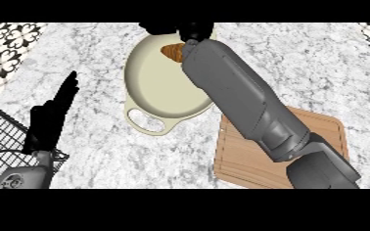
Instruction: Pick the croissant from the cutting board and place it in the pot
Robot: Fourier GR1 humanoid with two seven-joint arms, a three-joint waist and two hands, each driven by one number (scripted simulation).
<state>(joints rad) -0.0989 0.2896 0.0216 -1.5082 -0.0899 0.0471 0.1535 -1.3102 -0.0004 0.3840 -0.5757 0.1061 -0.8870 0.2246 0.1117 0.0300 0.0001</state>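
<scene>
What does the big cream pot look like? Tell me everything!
The round cream pot sits upright, with no lid, on the grey speckled stone counter. It looks smooth, like enamel, with a loop handle at its near-left rim. Its inside is pale. The robot's grey right forearm crosses above its right side, hiding that rim. A brown croissant shows over its far part.

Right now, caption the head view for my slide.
Right hand above brown croissant in cream oval pot, wooden cutting board beside.
</scene>
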